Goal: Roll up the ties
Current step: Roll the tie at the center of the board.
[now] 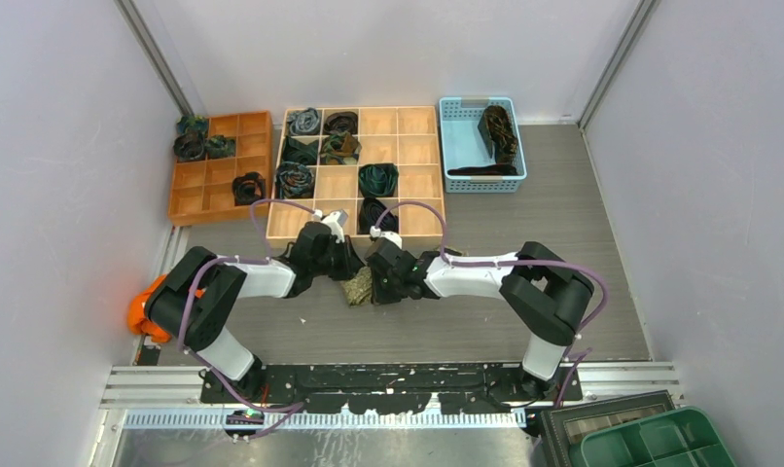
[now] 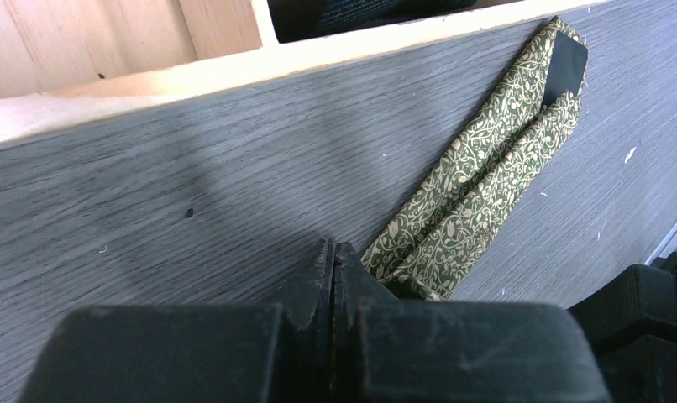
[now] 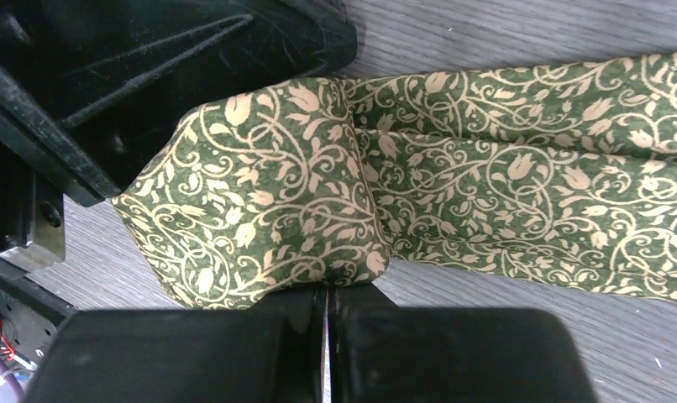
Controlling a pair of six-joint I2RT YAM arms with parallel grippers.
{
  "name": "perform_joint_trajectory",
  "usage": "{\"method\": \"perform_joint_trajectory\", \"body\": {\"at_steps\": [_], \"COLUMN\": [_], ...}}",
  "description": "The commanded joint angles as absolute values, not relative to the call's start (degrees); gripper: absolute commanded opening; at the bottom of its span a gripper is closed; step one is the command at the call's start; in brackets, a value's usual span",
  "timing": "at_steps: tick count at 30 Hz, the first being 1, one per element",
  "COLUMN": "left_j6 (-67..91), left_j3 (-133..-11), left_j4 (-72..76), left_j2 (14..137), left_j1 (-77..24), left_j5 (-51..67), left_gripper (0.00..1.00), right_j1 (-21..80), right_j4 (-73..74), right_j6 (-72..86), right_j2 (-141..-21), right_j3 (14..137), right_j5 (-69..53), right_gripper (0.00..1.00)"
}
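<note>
The olive-gold tie (image 1: 357, 289) with a cream vine pattern lies on the grey table just in front of the wooden grid tray (image 1: 417, 122). In the left wrist view it is a doubled flat strip (image 2: 478, 185) running up and right. In the right wrist view its near end (image 3: 259, 193) is folded over into a thick hump. My left gripper (image 2: 333, 249) is shut, its tips on the table right beside the tie's near end. My right gripper (image 3: 328, 290) is shut at the edge of the folded hump, which hides its tips. Both grippers meet over the tie in the top view, the left (image 1: 347, 265) and the right (image 1: 380, 280).
Several rolled dark ties sit in the wooden tray's compartments and in the orange tray (image 1: 213, 185) at the back left. A blue basket (image 1: 466, 146) at the back right holds dark ties. The tray's wooden front wall (image 2: 150, 84) is close ahead of my left gripper.
</note>
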State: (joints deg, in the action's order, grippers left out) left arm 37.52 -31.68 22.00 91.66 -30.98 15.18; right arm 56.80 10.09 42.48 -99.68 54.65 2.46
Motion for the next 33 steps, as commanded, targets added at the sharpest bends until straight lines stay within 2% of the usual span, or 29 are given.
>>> {"method": "perform_joint_trajectory", "body": {"at_steps": [1, 5, 8, 13, 14, 16, 17, 24, 27, 33], "left_j6": [36.93, 35.35, 34.73, 34.82, 34.74, 34.99, 35.24, 39.92, 42.02, 43.24], "left_j3": [-31.9, -36.8, -41.54, -48.55, -49.42, -50.5, -50.69, -47.85, -45.97, -45.12], "left_j4": [16.81, 7.63, -1.76, -14.95, -16.81, -21.05, -22.8, -33.78, -37.48, -43.47], "left_j2": [91.23, 88.96, 85.29, 76.82, 74.72, 69.29, 66.3, 41.24, 31.0, 23.64], "left_j1": [-30.94, -30.85, -30.72, -30.55, -30.58, -30.59, -30.59, -30.57, -30.59, -30.59], "left_j5": [13.26, 3.79, -7.03, -21.36, -23.11, -26.24, -27.63, -35.13, -37.01, -38.76], "left_gripper": [0.0, 0.0, 0.0, 0.0, 0.0, 0.0, 0.0, 0.0, 0.0, 0.0], "right_j1": [57.01, 58.14, 60.62, 64.07, 64.21, 64.28, 64.27, 64.86, 66.24, 68.63], "right_j4": [9.82, 14.06, 20.78, 31.31, 32.17, 32.92, 33.0, 34.52, 37.31, 44.86], "right_j6": [41.83, 41.66, 40.38, 37.67, 37.17, 35.98, 35.33, 28.03, 24.39, 18.81], "right_j2": [-98.7, -94.91, -90.13, -83.42, -82.33, -80.81, -80.4, -87.85, -94.95, -108.73], "right_j3": [56.6, 55.99, 57.11, 61.29, 61.76, 62.33, 62.77, 71.81, 79.41, 92.48], "right_j5": [3.74, 6.39, 11.58, 20.85, 21.5, 21.82, 21.58, 16.17, 16.94, 17.57], "right_gripper": [0.01, 0.02, 0.09, 0.51, 0.61, 0.94, 0.99, 0.99, 0.9, 0.86]}}
